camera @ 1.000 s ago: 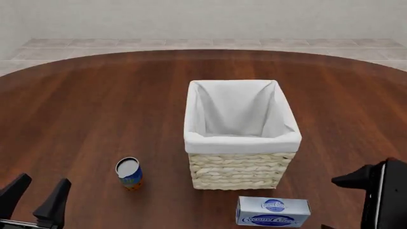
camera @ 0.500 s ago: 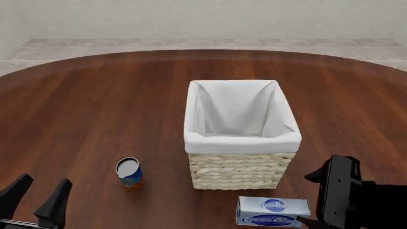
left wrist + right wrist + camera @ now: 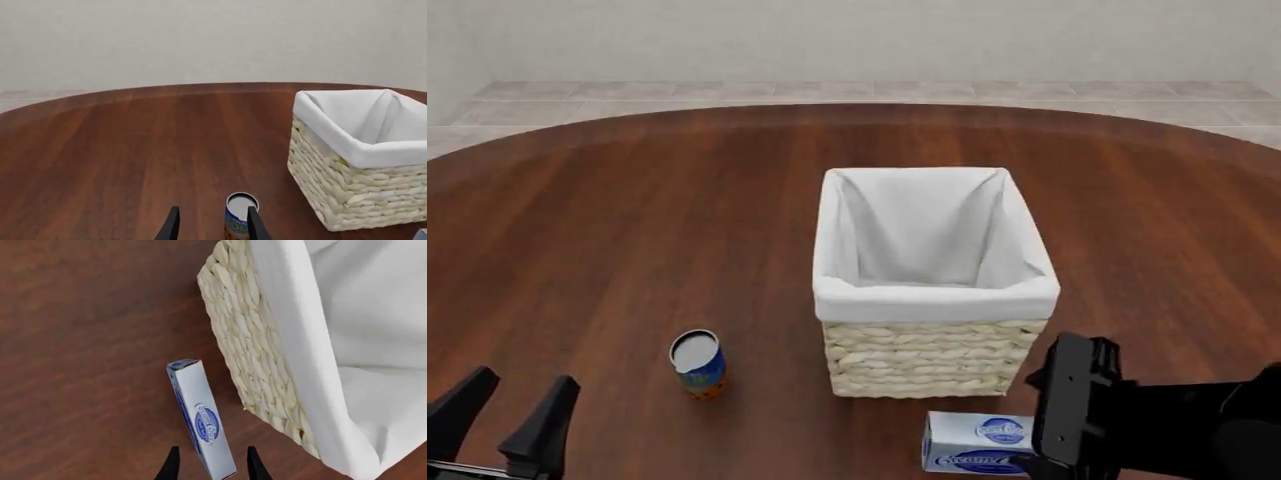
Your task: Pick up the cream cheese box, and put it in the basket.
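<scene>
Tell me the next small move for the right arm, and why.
Probably ease the right gripper straight ahead and close: its open fingers already straddle the near end of the cream cheese box, which lies on the table beside the basket, not yet gripped.

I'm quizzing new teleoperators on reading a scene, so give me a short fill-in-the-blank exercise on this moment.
1. The cream cheese box lies on the table just in front of the ____.
2. The arm reaching over the box is the ____ one.
3. The basket is lined with ____ cloth.
4. The left gripper hangs open near the small blue-orange ____.

Missing words: basket; right; white; can
</scene>
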Controlling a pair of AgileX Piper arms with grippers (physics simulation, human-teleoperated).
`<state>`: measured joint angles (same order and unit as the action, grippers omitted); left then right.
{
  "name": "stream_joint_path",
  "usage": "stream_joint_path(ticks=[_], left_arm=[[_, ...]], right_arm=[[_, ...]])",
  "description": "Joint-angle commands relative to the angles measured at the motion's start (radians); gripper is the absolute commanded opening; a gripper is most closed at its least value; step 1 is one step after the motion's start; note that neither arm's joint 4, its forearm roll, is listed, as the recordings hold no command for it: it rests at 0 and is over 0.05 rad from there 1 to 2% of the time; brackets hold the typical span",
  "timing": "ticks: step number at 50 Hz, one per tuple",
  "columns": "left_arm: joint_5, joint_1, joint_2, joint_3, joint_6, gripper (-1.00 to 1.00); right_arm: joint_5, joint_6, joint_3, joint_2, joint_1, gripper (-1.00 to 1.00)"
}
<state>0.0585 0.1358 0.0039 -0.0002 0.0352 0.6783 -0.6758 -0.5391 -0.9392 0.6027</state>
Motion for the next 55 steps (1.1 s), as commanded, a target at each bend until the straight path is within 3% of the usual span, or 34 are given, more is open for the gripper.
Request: stream_joint_path(ticks=[1,6,28,33,34,37,41,55], left_arm=[[0.006,0.002,-0.003,0.0,0.007,1.0],[0.006,0.006,-0.003,0.0,0.006,1.0],[0.008,0.005,-0.004,0.0,0.003,1.0],[0.009,0.007,-0.004,0.0,0.003,1.0],[0.009,0.007,-0.004,0.0,0.004,1.0],[0.011,0.008,-0.004,0.0,0.003,1.0],[0.015,0.007,-0.004,0.0,0.003,1.0],[0.02,0.011,-0.004,0.0,0.002,1.0]], right_arm=[[-0.063,0.001,0.028,-0.057,0.0,1.0],[-0.085,-0.027,0.037,-0.08,-0.02,1.0],[-0.138,-0.012,0.067,-0.148,0.013,1.0],[-0.17,-0.042,0.086,-0.168,-0.01,1.0],[-0.187,-0.083,0.095,-0.163,-0.038,1.0],[-0.198,-0.104,0.096,-0.177,-0.061,1.0],[-0.231,-0.176,0.131,-0.185,-0.106,1.0],[-0.254,-0.154,0.127,-0.218,-0.091,1.0]])
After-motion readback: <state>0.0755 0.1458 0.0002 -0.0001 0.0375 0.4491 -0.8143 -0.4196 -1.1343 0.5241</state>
